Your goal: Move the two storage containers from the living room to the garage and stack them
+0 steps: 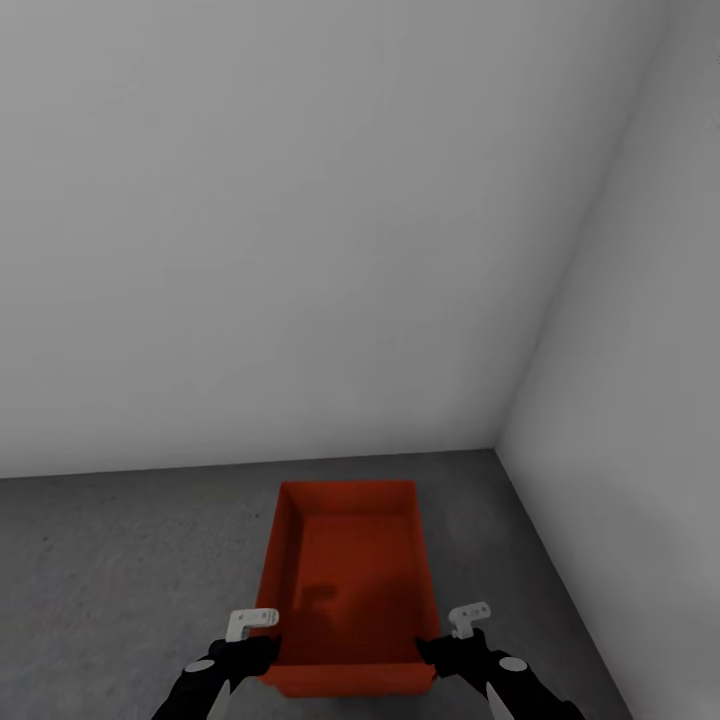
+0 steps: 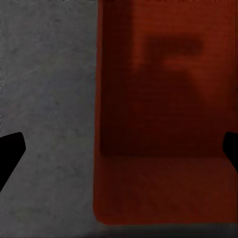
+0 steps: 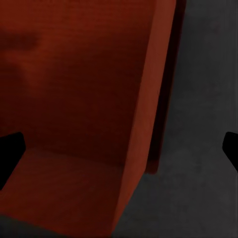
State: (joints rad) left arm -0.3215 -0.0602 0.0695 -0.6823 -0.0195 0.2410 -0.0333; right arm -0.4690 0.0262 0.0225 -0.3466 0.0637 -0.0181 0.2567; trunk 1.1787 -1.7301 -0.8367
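Note:
Two orange-red open-topped storage containers are stacked on the dark grey concrete floor (image 1: 120,560) of the garage, near the corner of two white walls. My left gripper (image 1: 262,650) hangs over the upper one's near left corner and my right gripper (image 1: 440,648) over its near right corner. In the left wrist view the left gripper (image 2: 120,151) is open, its dark fingertips (image 2: 11,153) far apart astride the upper container's side wall (image 2: 98,148). The right wrist view has the right gripper (image 3: 119,151) open in the same way astride the other wall (image 3: 144,124). The upper container (image 2: 163,109) is empty inside.
A white wall (image 1: 250,220) runs across the back and a second white wall (image 1: 640,380) closes the right side, meeting in a corner just beyond the containers. Bare concrete stretches to the left of the containers.

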